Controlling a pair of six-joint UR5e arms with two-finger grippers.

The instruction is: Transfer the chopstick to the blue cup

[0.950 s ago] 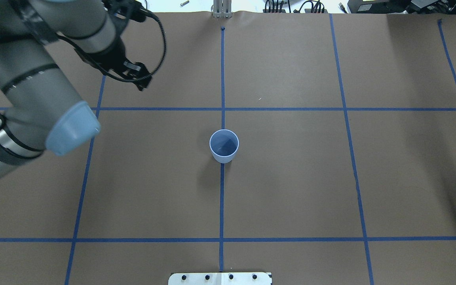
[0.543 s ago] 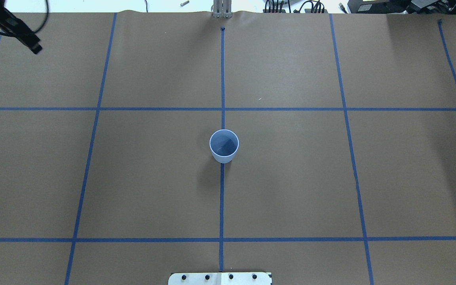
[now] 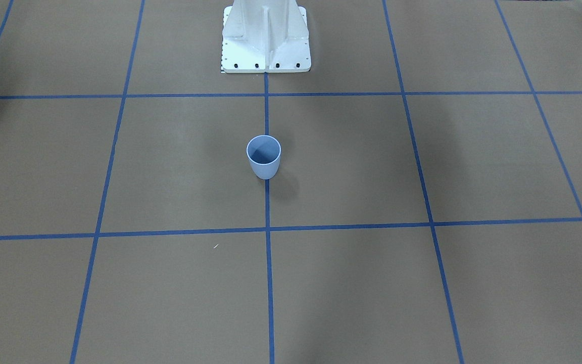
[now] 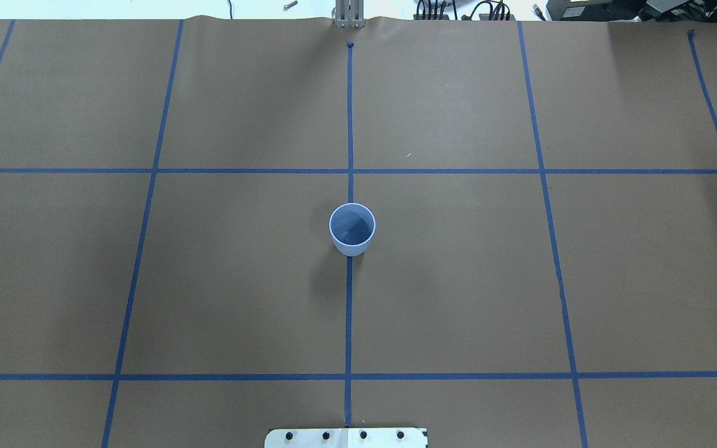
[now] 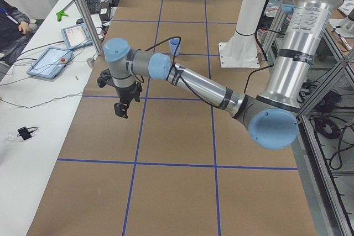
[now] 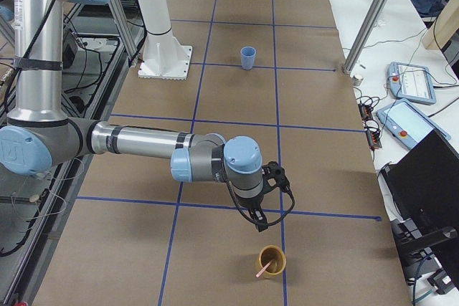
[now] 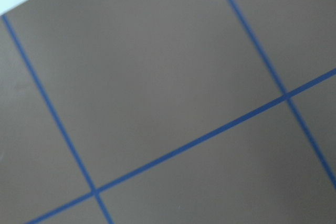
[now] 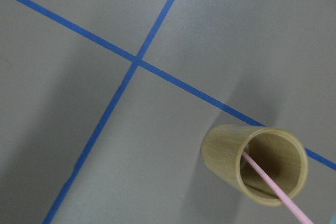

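Right end effector (image 6: 260, 224) hangs well above the worktop (image 4: 458, 280), short of a tan cup (image 6: 272, 260) near the worktop's right-hand end. It shows only in the side view, so I cannot tell whether its fingers are spread or pressed together. The same holds for the left end effector (image 5: 119, 110), which hangs over bare paper towards the left-hand end.

The chopstick (image 8: 273, 184) stands slanted inside the tan cup, its upper end leaning over the rim. The blue cup (image 4: 352, 229) stands upright at the middle of the worktop on the centre tape line, well apart from both, with nothing in it.

The likely trouble is the grasp: the stick is thin and leans, so a descent slightly off line could close beside it or knock the tan cup over. A pinch far from its middle could let it swing, strike the blue cup's rim and topple that light tumbler.

The right arm reaches out, forearm nearly level and wrist bent so the fingers point down. The left arm is stretched the same way, wrist turned downward.
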